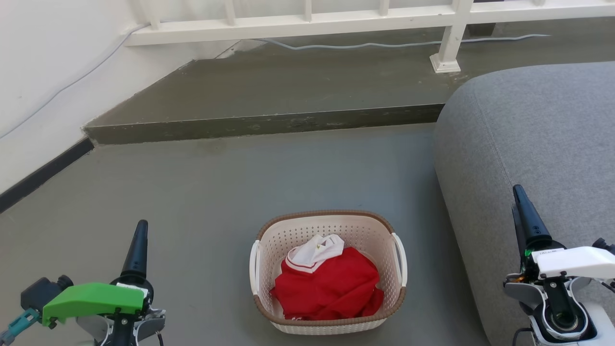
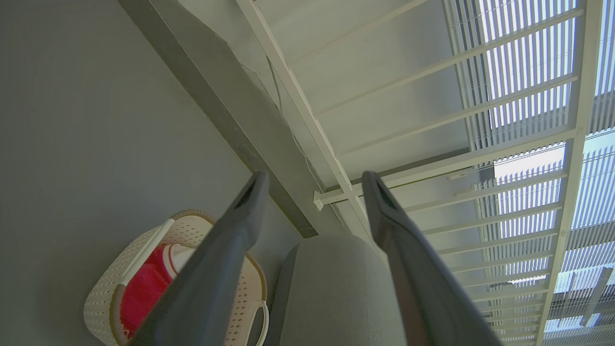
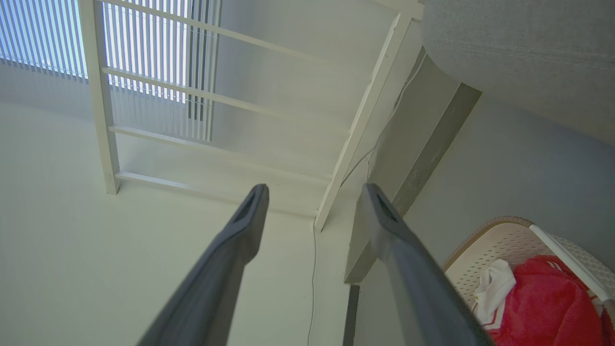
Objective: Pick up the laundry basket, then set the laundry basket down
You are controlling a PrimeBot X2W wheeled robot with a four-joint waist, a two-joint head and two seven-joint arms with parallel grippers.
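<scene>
The laundry basket [image 1: 293, 240] stands on the grey floor at lower centre of the head view, cream-white and perforated, with a brown rim and white side handles. A red garment [image 1: 331, 286] with a white collar lies inside it. My left gripper [image 1: 137, 247] is at the lower left, well apart from the basket, and my right gripper [image 1: 523, 211] is at the lower right, over the sofa's edge. In the left wrist view the left gripper [image 2: 314, 185] stands open with the basket [image 2: 103, 300] below left. The right gripper [image 3: 314, 197] is open too, the basket [image 3: 509, 240] at that view's lower right.
A grey sofa [image 1: 538, 158] rises close to the basket's right side. A raised floor step [image 1: 264, 122] runs across behind, with a white railing [image 1: 307, 24] and a cable beyond it. A white wall [image 1: 43, 72] with dark skirting closes the left.
</scene>
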